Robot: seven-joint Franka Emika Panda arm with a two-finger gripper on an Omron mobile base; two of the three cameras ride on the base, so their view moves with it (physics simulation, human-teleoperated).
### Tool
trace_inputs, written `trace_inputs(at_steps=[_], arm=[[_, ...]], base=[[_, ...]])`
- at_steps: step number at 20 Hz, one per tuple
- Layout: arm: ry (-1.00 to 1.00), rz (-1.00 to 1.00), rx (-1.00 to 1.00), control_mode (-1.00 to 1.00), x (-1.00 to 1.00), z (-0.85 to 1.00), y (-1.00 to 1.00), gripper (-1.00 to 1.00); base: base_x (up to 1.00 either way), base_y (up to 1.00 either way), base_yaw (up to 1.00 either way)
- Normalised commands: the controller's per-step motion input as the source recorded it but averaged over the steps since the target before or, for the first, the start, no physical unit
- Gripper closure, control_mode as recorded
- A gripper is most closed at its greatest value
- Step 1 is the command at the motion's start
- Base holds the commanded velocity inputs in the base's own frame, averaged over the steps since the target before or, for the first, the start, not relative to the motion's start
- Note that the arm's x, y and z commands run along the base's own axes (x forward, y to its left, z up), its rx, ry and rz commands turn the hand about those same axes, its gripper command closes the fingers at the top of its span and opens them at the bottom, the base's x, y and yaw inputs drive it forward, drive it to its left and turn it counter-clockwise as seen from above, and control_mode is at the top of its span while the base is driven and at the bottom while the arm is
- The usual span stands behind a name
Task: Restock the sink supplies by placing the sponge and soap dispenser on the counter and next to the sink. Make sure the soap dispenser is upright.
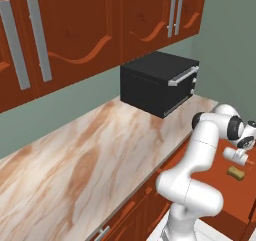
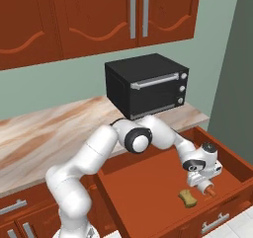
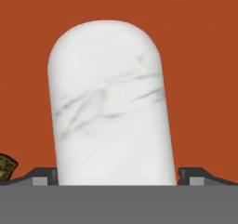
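Down in the pulled-out reddish-brown wooden drawer (image 2: 148, 187), at about 4 o'clock of the right base view, the robot's gripper (image 2: 203, 180) sits low over the small white cylindrical soap dispenser with an orange-red pump top (image 2: 206, 186). Dispenser lies on its side on the drawer floor, pump end toward the drawer front. Jaws stand wide open, one dark fingertip (image 3: 44, 174) either side of the white marbled bottle body (image 3: 109, 102) in the hand view, not closed on it; contact cannot be told. Small tan-yellow sponge block with a pinched middle (image 2: 188, 198) lies on the drawer floor just beside the dispenser, at its 8 o'clock in the right base view; a corner of it (image 3: 7, 166) shows at 8 o'clock of the hand view. In the left base view the dispenser (image 1: 236, 156) and sponge (image 1: 235, 173) sit at 4 o'clock, gripper (image 1: 244, 146) just above them. Long beige marble-look worktop with brown streaks (image 2: 54, 128) runs behind the drawer, black box-shaped microwave (image 2: 146, 84) on it at 12 o'clock. Reddish-brown upper cabinets (image 2: 99, 15) hang above.
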Motion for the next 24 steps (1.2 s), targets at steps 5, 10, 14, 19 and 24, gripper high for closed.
trace_inputs(at_steps=[5, 10, 14, 19, 24], arm=[[0.01, 0.01, 0.0, -1.0, 0.0, -0.62, 0.0, 1.0], [-0.07, 0.0, 0.0, -1.0, -0.1, 0.13, 0.01, 1.0], [-0.12, 0.0, -0.1, -1.0, -0.41, 0.99, 0.32, 1.0], [-0.14, 0.0, -0.17, -1.0, -0.47, 1.0, 0.83, 1.0], [-0.03, 0.0, -0.17, -1.0, -0.31, 0.96, 1.0, 1.0]], base=[[0.0, 0.0, 0.0], [0.0, 0.0, 0.0], [0.0, 0.0, 0.0], [0.0, 0.0, 0.0], [0.0, 0.0, 0.0]])
